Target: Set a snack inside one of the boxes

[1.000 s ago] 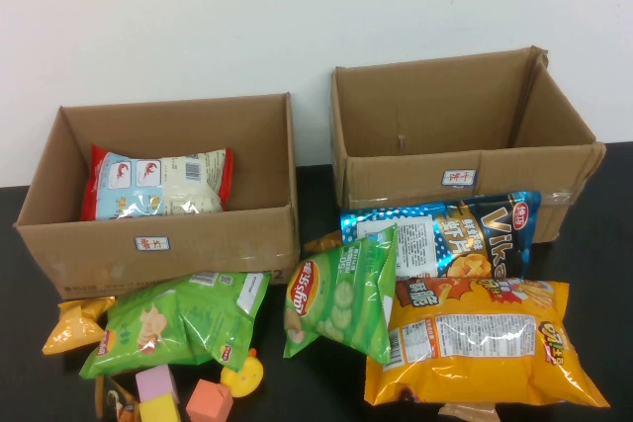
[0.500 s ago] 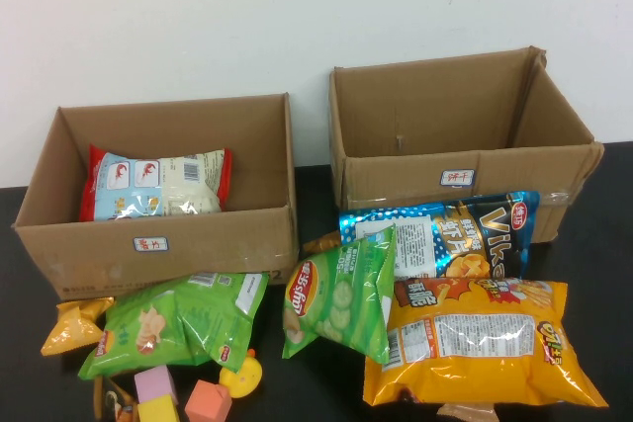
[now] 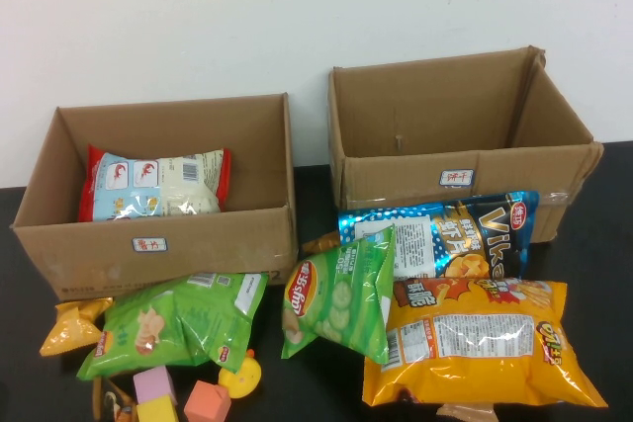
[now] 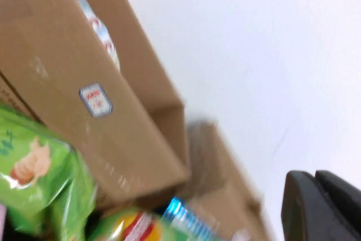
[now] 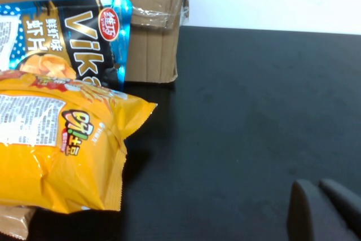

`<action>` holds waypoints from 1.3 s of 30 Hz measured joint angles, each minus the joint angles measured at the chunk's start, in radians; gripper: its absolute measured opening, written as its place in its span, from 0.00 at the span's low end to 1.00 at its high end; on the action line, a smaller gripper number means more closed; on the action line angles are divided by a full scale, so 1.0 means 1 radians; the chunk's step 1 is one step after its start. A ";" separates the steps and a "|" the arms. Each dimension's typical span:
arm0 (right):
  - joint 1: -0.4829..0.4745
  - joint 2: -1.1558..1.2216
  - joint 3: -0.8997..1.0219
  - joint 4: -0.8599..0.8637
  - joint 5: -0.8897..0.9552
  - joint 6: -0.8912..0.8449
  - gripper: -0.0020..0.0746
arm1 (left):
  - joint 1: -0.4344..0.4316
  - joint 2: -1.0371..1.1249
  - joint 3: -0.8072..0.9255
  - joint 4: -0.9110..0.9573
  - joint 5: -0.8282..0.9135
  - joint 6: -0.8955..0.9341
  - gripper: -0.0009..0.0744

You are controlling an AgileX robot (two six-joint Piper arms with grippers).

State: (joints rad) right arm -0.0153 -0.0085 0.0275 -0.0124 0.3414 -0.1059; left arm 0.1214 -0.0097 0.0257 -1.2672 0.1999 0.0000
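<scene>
Two open cardboard boxes stand at the back. The left box holds a red, white and blue snack bag. The right box looks empty. In front lie a green bag, a green Lay's bag, a blue Vika bag, a big yellow bag and a small orange bag. Neither gripper shows in the high view. My left gripper is shut and empty, off to the side of the left box. My right gripper is shut and empty above bare table beside the yellow bag.
A pink block, an orange block and a yellow toy duck lie at the front left. The black table is bare to the right of the bags. A white wall stands behind the boxes.
</scene>
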 joint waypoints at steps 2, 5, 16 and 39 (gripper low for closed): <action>0.000 0.000 0.000 0.000 0.000 0.000 0.02 | 0.000 0.000 -0.008 -0.004 0.066 0.115 0.01; 0.000 0.000 0.000 0.000 0.000 0.000 0.02 | 0.000 0.016 -0.078 0.013 0.189 0.220 0.01; 0.000 0.000 0.000 0.000 0.000 0.000 0.02 | 0.000 0.577 -0.585 0.479 0.801 0.539 0.01; 0.000 0.000 0.000 0.000 0.002 0.000 0.02 | -0.836 1.217 -0.767 1.273 0.749 0.028 0.04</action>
State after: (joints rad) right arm -0.0153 -0.0085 0.0275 -0.0119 0.3431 -0.1059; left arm -0.7149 1.2074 -0.7417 0.0055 0.9493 0.0281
